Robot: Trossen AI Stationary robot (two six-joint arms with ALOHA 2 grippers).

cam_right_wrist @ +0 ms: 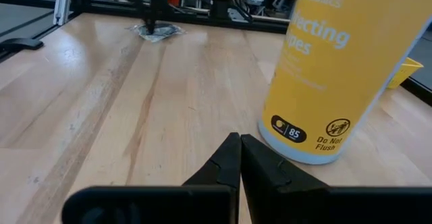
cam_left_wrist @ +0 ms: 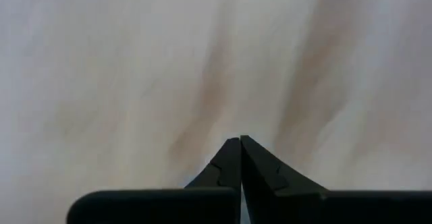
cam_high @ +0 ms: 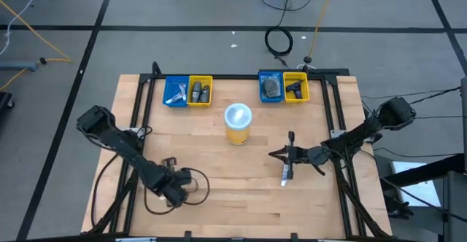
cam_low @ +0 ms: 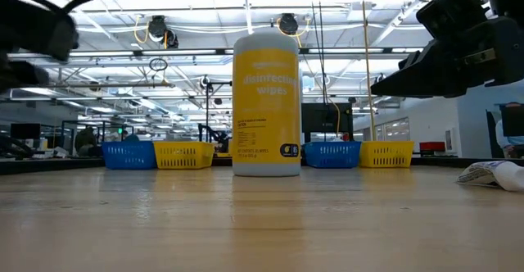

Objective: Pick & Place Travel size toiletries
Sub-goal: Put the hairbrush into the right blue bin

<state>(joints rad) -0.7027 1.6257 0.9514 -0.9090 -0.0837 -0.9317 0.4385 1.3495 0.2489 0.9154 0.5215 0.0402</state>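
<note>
1. Bare pale wooden bench point(cam_high: 241, 191) fills the near ground, and the left pincer point(cam_left_wrist: 240, 137) hangs close over it at the near left with its fingers pressed together on nothing; no item shows beneath it in the left wrist view.
2. At the near right, the right pincer point(cam_high: 273, 154) is also closed and empty, just beside a small white tube with a blue end point(cam_high: 286, 173) lying loose on the bench.
3. A tall yellow wipes canister with a white lid point(cam_high: 238, 123) stands upright mid-bench, to the left of the right pincer and a little farther back.
4. Along the far edge sit two pairs of bins: the left blue bin point(cam_high: 175, 91) and left yellow bin point(cam_high: 200, 90), the right blue bin point(cam_high: 271, 87) and right yellow bin point(cam_high: 295, 86). Each already holds small toiletries, so most of the sorting looks done.
5. Left to do, as I judge it: the loose tube, plus a crumpled clear wrapper point(cam_right_wrist: 156, 32) seen across the bench near the left arm.
6. Open room is generous everywhere; only the canister stands between the tube and the left bins, and the black frame rails point(cam_high: 337, 118) border both sides.
</note>
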